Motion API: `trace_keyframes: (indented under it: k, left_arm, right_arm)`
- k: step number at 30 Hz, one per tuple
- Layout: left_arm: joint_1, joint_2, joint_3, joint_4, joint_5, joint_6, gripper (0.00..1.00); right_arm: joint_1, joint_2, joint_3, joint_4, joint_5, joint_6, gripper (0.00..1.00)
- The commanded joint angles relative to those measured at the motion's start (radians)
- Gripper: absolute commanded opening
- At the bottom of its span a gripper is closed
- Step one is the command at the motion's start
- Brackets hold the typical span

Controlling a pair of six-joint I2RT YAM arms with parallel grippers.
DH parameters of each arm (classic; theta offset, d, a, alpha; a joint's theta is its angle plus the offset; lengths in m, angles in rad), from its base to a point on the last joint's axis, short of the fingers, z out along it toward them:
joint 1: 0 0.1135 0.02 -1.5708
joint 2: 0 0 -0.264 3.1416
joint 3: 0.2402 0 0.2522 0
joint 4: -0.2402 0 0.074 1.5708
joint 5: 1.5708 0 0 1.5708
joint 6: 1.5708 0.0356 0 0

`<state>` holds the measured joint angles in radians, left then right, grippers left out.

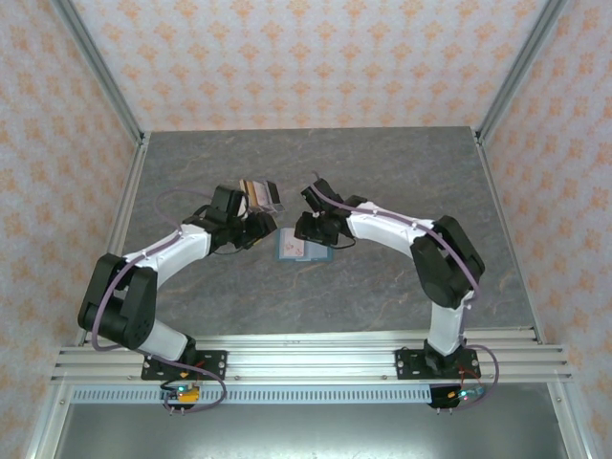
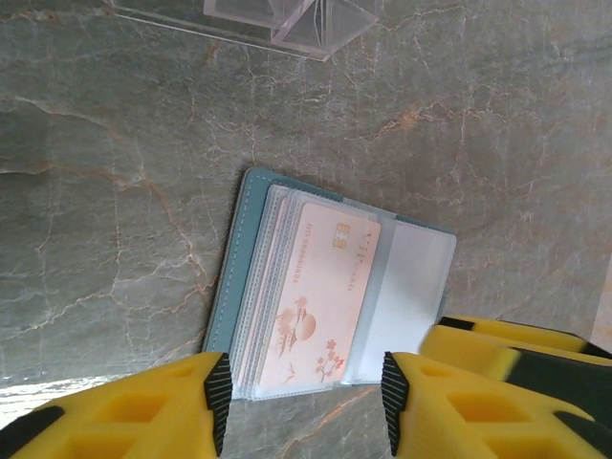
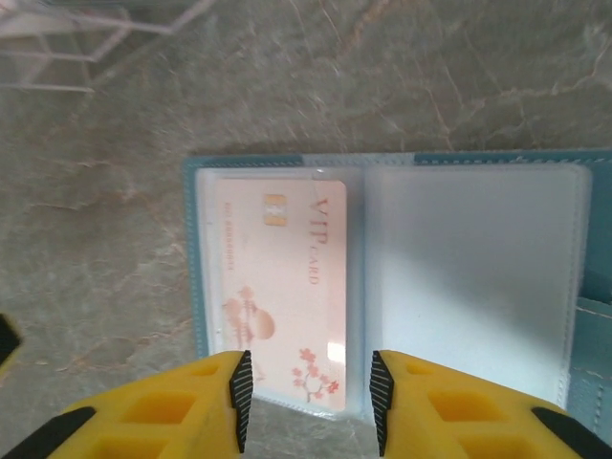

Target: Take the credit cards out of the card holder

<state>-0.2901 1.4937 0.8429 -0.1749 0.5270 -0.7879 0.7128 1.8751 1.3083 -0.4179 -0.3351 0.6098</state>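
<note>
From above, the card holder lies open on the grey table, with the left gripper and right gripper low at its far edge. Left wrist view: left gripper partly open, gripping nothing, over a pale pink card sleeved in the card holder. Right wrist view: right gripper likewise partly open and empty, above the pale pink card.

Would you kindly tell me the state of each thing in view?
card holder, lying open on the table.
pink card, tucked inside the holder, not yet removed.
facing clear sleeve, looks empty.
left end effector, open, holding nothing.
right end effector, open, holding nothing.
</note>
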Motion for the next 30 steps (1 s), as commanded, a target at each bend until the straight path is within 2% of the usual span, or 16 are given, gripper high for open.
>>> trace_keyframes:
  k: [1, 7, 13, 30]
  left_arm:
    - [-0.008, 0.037, -0.004, 0.044, 0.025, -0.010, 0.44]
    - [-0.052, 0.106, 0.043, 0.059, 0.036, -0.008, 0.37]
    - [-0.083, 0.178, 0.090, 0.079, 0.021, -0.019, 0.31]
    - [-0.087, 0.287, 0.107, 0.056, -0.049, 0.002, 0.16]
  right_arm:
    - [-0.020, 0.029, 0.015, 0.014, -0.031, 0.025, 0.38]
    - [-0.042, 0.058, -0.009, 0.083, -0.098, 0.029, 0.31]
    - [-0.049, 0.095, 0.007, 0.091, -0.106, 0.025, 0.29]
    - [-0.052, 0.111, -0.010, 0.124, -0.114, 0.026, 0.20]
